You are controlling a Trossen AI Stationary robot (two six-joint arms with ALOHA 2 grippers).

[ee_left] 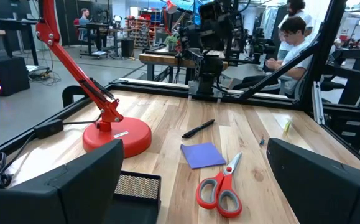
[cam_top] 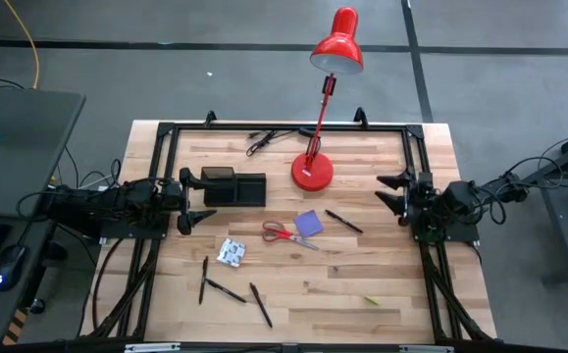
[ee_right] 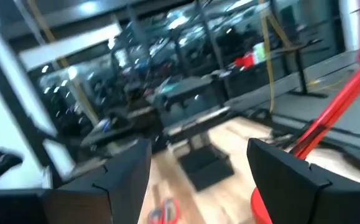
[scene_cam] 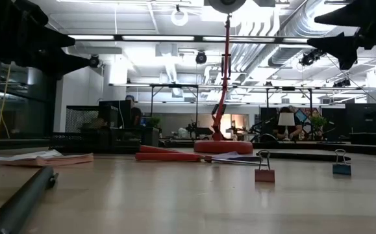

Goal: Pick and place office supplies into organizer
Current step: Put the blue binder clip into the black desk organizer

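On pale wood-plank table (cam_top: 362, 284), boxy black mesh organizer (cam_top: 232, 187), red-handled scissors (cam_top: 285, 233), left fingers (cam_top: 184, 222) released, right fingers (cam_top: 393, 180) spread, empty.

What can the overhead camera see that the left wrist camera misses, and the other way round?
Only the overhead view shows the patterned packet, three pens near the table's front, and both arms at the table's sides. Only the left wrist view shows people seated beyond the table. Both show the scissors, purple pad, red lamp, one pen beside the pad, and the organizer.
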